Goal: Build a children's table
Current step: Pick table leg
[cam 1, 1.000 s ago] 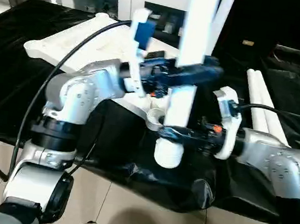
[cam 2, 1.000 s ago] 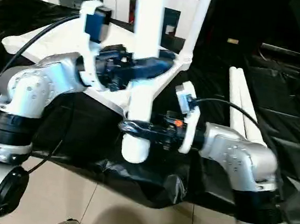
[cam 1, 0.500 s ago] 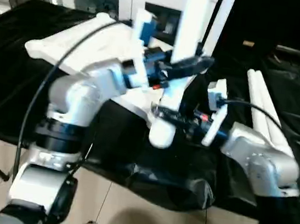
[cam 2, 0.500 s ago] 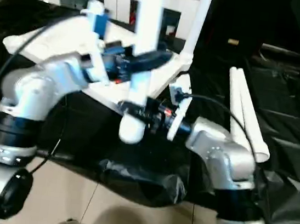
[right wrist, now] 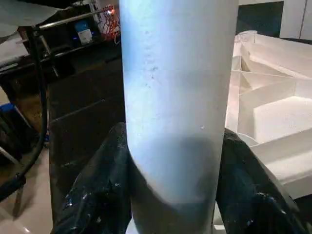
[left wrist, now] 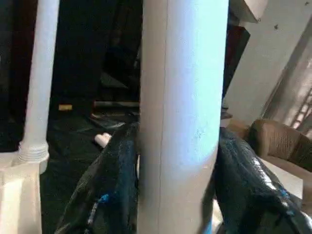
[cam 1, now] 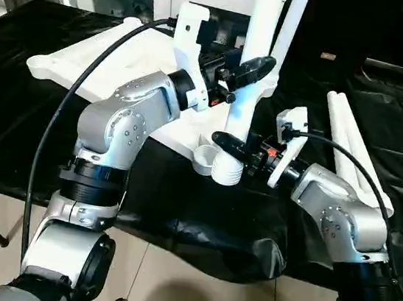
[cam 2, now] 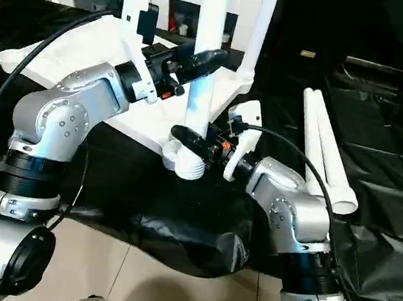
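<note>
With the left pincer (cam 1: 251, 66) and right pincer (cam 1: 230, 144) both pinching the upright leg (cam 1: 248, 90) beside the tabletop (cam 1: 117, 58) corner socket (cam 1: 205, 155), misalignment could cross-thread it or tip it off the bench (cam 1: 15, 96).

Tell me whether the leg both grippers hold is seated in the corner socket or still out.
Out: the long white tapered tube leg stands upright, its ribbed end beside the round corner socket, not inside.
</note>
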